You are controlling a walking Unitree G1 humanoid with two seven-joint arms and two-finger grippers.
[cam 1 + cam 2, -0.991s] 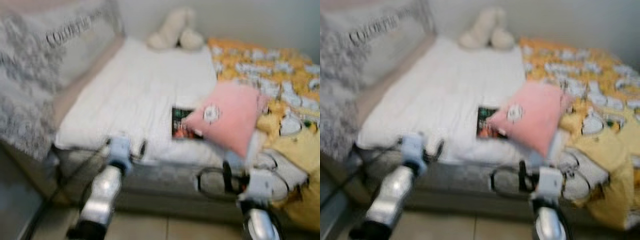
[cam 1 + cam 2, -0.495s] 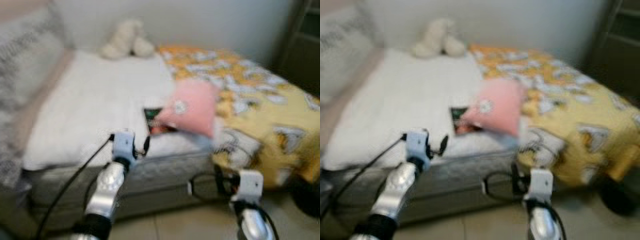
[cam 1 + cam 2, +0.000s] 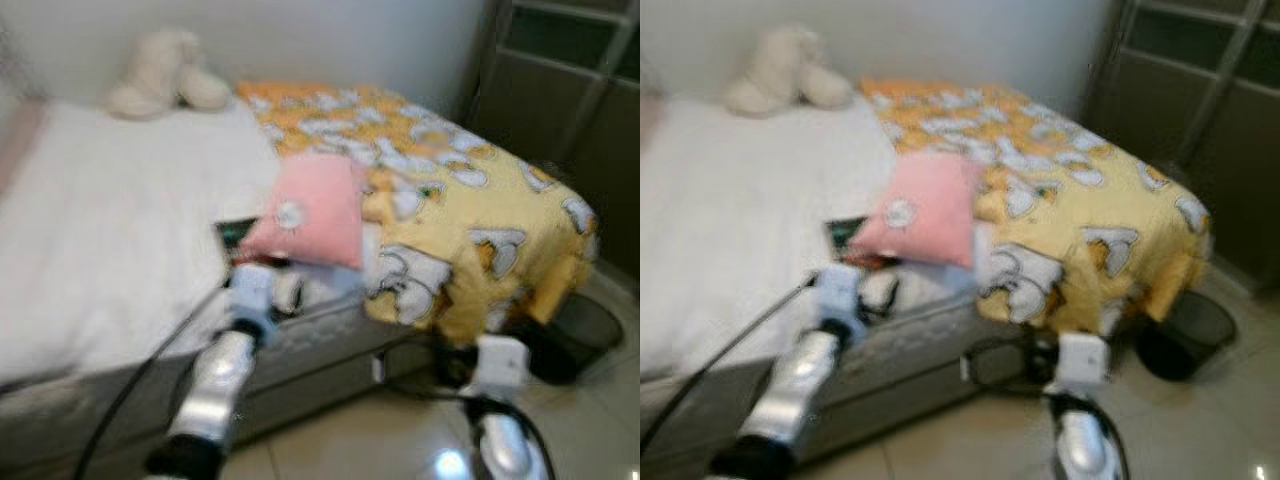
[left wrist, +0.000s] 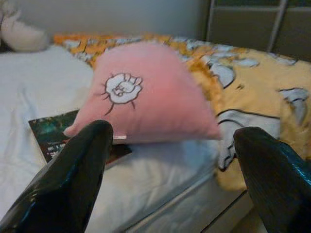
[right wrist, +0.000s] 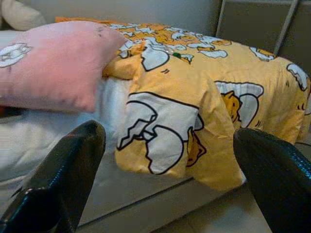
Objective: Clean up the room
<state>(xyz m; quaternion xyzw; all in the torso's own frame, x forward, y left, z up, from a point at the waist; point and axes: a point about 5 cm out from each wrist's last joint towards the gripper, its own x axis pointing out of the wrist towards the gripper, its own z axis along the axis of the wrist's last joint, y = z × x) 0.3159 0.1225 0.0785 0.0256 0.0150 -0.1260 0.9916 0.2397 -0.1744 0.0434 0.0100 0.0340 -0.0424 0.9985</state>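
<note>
A: What is there in the head views?

B: A bed [image 3: 120, 220] with a white sheet stands on a pale shiny tile floor [image 3: 380, 440], before a light wall. A yellow duvet [image 3: 470, 210] with an egg pattern covers its 3 o'clock half and hangs over the edge. A pink pillow [image 3: 305, 210] lies in the middle, partly on a dark book [image 3: 232, 234]. At 11 o'clock, a cream plush toy [image 3: 165, 85] sits against the wall. At 2 o'clock is a dark cabinet [image 3: 560, 90]. At 4 o'clock, on the floor beside the bed corner, stands a dark bin [image 3: 1185, 335]; what is inside, I cannot tell. The picture is blurred.

A: And the left wrist view?

B: The left pincer [image 4: 175, 179] has its fingers wide apart and holds nothing. Between them I see the pink pillow with a white emblem, resting on the book's corner.

A: The right wrist view?

B: The right pincer [image 5: 170, 179] also has its fingers spread apart and is empty. It faces the hanging duvet, with the pillow just beside it on the sheet.
</note>
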